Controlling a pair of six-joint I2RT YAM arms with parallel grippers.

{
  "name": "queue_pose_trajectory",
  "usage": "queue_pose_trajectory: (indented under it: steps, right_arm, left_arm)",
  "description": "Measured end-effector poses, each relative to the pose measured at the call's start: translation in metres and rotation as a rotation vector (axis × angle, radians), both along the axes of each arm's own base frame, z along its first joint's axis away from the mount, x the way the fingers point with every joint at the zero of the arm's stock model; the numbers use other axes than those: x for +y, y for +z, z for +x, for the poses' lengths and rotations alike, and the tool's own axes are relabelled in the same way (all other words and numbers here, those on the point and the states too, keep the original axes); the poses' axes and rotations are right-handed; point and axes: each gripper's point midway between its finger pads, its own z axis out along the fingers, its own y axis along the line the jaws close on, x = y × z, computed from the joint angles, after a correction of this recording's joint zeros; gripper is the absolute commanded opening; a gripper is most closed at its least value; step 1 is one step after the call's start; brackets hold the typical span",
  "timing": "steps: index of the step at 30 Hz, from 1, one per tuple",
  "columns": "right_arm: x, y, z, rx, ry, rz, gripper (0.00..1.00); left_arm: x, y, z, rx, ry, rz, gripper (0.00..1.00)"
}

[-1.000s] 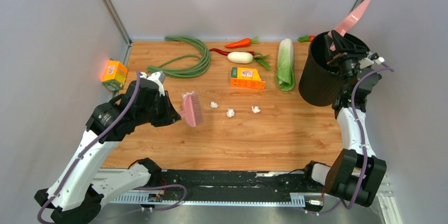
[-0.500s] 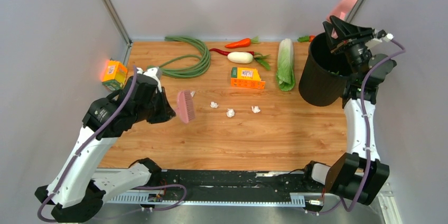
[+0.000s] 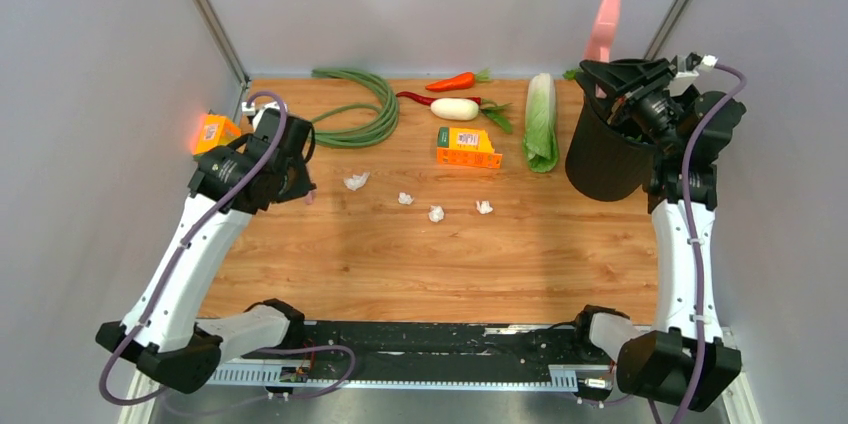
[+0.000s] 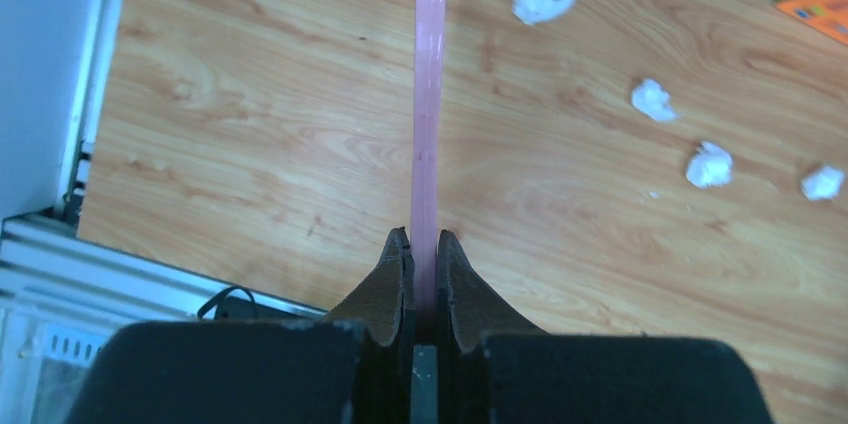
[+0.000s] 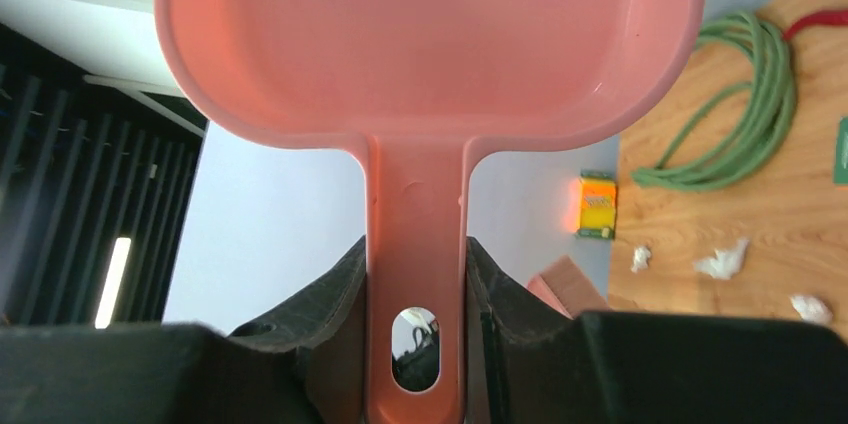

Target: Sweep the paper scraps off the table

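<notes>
Several small white paper scraps (image 3: 436, 213) lie in a loose row on the wooden table (image 3: 450, 274), left of centre. They also show in the left wrist view (image 4: 652, 99) and the right wrist view (image 5: 722, 260). My left gripper (image 3: 288, 182) is shut on a pink brush; its thin handle (image 4: 428, 94) shows edge-on, and the head is hidden under the wrist. It hangs just left of the leftmost scrap (image 3: 356, 181). My right gripper (image 3: 618, 82) is shut on the handle of the pink dustpan (image 5: 430, 34), held upright (image 3: 604, 24) above the black bin.
A black bin (image 3: 608, 149) stands at the right edge. Along the back lie a cabbage (image 3: 540, 122), an orange box (image 3: 468, 147), a white radish (image 3: 454, 109), a carrot (image 3: 452, 81) and coiled green beans (image 3: 355, 114). A yellow-orange box (image 3: 215, 134) sits at the left edge.
My left arm has pulled the brush back and to the left, uncovering the leftmost scrap. My right arm has risen and swung the dustpan from leaning right to upright over the bin.
</notes>
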Motion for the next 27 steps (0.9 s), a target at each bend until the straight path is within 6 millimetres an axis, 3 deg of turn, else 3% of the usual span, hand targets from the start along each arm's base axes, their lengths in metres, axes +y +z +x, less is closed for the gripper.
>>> queue_pose_trajectory:
  steps: [5,10,18,27]
  right_arm:
    - [0.021,-0.03,-0.008,0.085,0.063,-0.079,0.0]
    - [0.052,-0.062,-0.021,0.177,0.167,-0.147,0.0]
    - [0.091,-0.088,-0.054,0.243,0.329,-0.214,0.0]
    - [0.096,-0.114,-0.064,0.317,0.384,-0.229,0.0]
  left_arm:
    - [0.034,-0.003,0.015,-0.018,0.156,0.042,0.0]
    - [0.071,-0.006,0.043,-0.033,0.297,0.144,0.0]
    - [0.11,-0.058,0.104,0.131,0.32,0.399,0.0]
    - [0.124,-0.119,0.153,0.368,0.135,0.579,0.0]
